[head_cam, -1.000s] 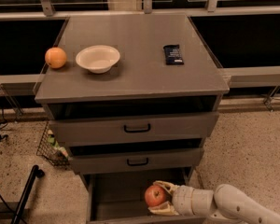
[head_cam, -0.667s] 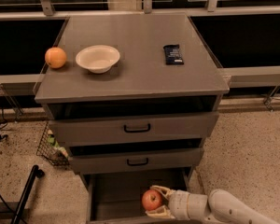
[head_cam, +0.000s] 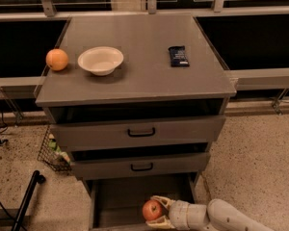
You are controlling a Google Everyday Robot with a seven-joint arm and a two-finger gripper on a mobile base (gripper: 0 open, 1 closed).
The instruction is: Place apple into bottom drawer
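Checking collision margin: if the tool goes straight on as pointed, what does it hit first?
The tool, shut on the apple at the open bottom drawer, points left; likely that drawer's left wall first, though depth is unclear.

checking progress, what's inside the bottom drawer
The gripper holds the apple in the open bottom drawer. No other item shows; the floor under the arm is hidden.

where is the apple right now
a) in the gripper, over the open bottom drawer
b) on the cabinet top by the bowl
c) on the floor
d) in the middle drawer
a: the gripper holds the apple between its fingers over the open bottom drawer; the fruit by the bowl is an orange.
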